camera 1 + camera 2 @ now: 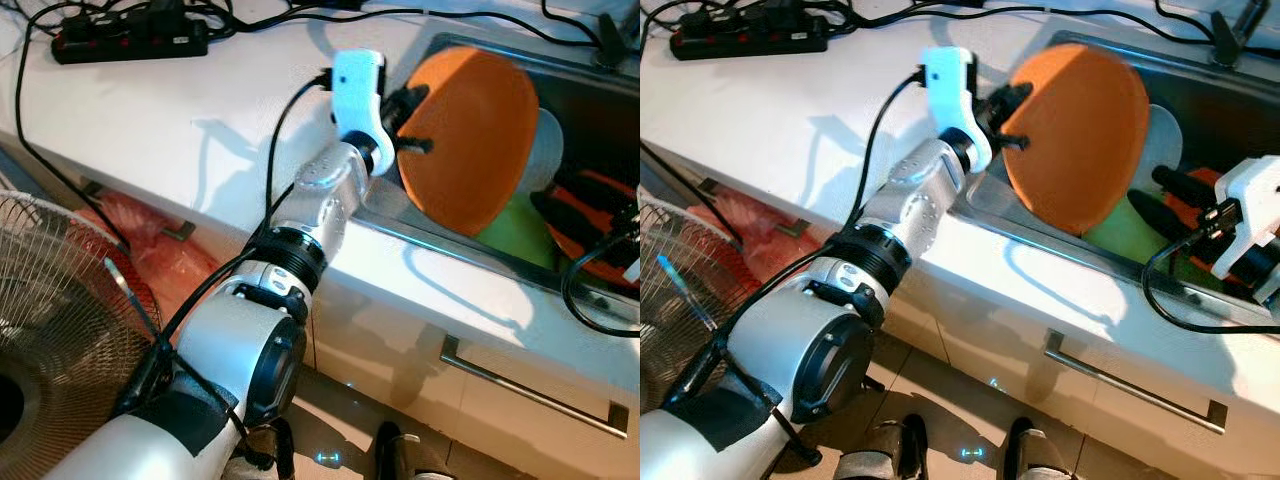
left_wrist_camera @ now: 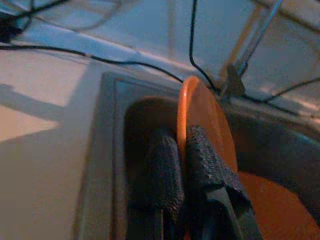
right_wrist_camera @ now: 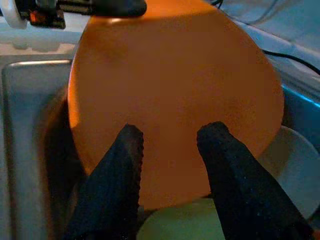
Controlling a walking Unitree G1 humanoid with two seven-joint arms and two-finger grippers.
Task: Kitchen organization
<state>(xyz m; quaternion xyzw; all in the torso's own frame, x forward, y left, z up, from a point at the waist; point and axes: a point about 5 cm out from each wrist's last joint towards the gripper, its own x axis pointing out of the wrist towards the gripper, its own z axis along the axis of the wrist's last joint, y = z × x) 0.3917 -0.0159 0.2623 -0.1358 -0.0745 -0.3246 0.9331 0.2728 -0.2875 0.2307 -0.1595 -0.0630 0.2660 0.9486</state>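
Observation:
An orange plate (image 1: 470,140) is held up on edge over the left end of the steel sink (image 1: 1040,235). My left gripper (image 1: 412,120) is shut on the plate's left rim, one finger (image 2: 165,180) on each face. Below the raised plate lie a green plate (image 1: 1120,230) and a white plate (image 1: 1160,135). My right gripper (image 1: 1162,198) is inside the sink on the right, open and empty, its fingers (image 3: 117,170) pointing at the orange plate's (image 3: 170,100) face. Another orange dish (image 1: 600,215) lies under the right gripper.
A black power strip (image 1: 130,40) and cables lie at the back of the white counter (image 1: 200,130). The faucet (image 1: 1230,30) stands behind the sink. A fan (image 1: 50,330) stands low on the left, and a drawer handle (image 1: 530,390) is below the counter.

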